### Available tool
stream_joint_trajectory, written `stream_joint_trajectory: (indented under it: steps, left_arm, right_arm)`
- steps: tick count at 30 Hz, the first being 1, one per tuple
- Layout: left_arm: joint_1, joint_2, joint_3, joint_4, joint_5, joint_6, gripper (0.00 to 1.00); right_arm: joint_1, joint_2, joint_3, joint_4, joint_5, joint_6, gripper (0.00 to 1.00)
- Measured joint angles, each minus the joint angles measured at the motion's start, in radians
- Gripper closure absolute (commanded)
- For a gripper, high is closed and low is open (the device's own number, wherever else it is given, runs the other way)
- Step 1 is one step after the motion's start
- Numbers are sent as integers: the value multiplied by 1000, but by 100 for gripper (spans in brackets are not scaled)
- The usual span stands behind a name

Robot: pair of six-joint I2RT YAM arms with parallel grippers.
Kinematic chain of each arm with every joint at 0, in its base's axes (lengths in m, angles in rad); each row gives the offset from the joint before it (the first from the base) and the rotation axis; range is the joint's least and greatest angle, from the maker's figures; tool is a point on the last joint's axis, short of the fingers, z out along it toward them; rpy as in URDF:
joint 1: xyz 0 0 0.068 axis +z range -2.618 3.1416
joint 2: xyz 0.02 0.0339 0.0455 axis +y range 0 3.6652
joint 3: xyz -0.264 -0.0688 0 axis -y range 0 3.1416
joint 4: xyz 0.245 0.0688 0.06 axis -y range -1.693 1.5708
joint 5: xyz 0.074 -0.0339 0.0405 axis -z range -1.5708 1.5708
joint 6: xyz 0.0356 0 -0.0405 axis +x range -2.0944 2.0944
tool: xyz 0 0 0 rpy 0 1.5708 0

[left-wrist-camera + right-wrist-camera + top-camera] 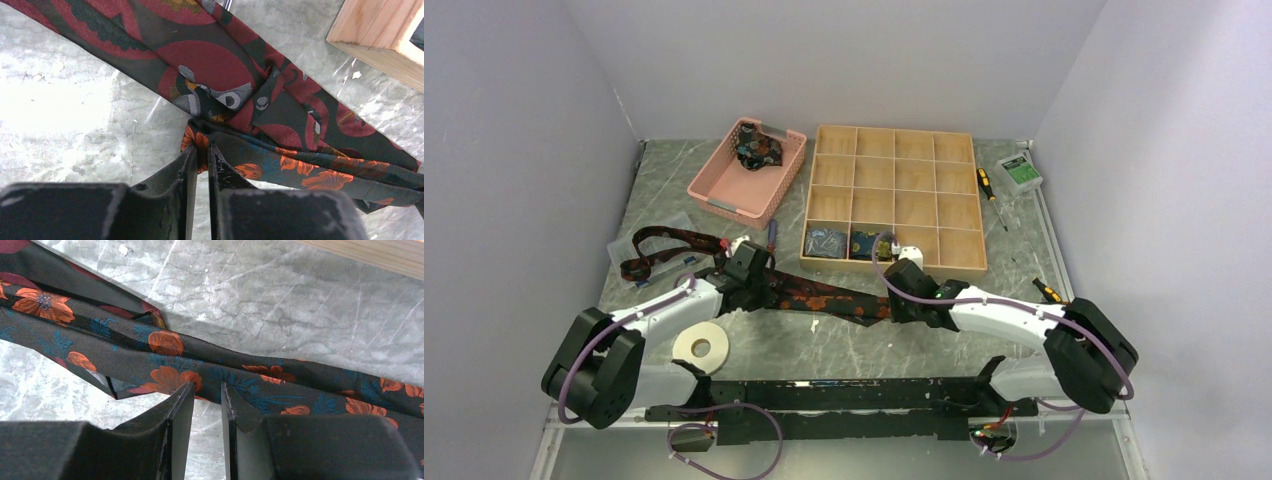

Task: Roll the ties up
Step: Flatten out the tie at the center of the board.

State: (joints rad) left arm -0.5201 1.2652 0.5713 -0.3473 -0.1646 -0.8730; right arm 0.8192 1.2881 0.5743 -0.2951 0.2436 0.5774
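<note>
A dark tie with orange flowers and blue leaves (pixel 829 298) lies stretched on the table between my two grippers. My left gripper (pixel 769 285) is shut on its bunched left end (pixel 260 165); the fingertips (pixel 191 152) pinch the fabric. A maroon and black tie (pixel 210 60) lies just beyond it and runs off to the left (pixel 664 242). My right gripper (pixel 889 300) stands at the tie's right part (pixel 280 375), jaws a little apart, tips on the flat fabric without pinching it (pixel 207 385).
A wooden grid box (pixel 894 160) behind the grippers holds rolled ties in two front cells (pixel 827 241). A pink basket (pixel 714 185) holds another tie. A white tape ring (pixel 701 347) lies front left. Screwdrivers (pixel 991 195) and a green box (pixel 1020 172) lie at the right.
</note>
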Motion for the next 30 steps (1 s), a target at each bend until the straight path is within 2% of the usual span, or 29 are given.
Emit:
stream_joint_trajectory:
  steps: [2,6,10,16,21,30]
  left_arm:
    - [2,0,-1,6,1,0,96]
    - [2,-11,-13,9,-6,-8,97]
    - [2,-57,-30,-53,-47,-64,97]
    - [2,-177,-80,-207,-114,-215,97]
    - [2,-253,-115,-267,-126,-277,97]
    - [2,-216,-97,-275,-131,-293,97]
  right_arm:
    - [-1,-4,-4,5,-3,5,64]
    - [-1,-52,-10,3,9,26,51]
    - [-45,-159,-15,-19,51,66,49]
    - [-227,-320,-79,-57,87,130,51]
    - [-315,-266,-83,-129,101,203,53]
    - [-497,-161,-21,-283,154,327,48]
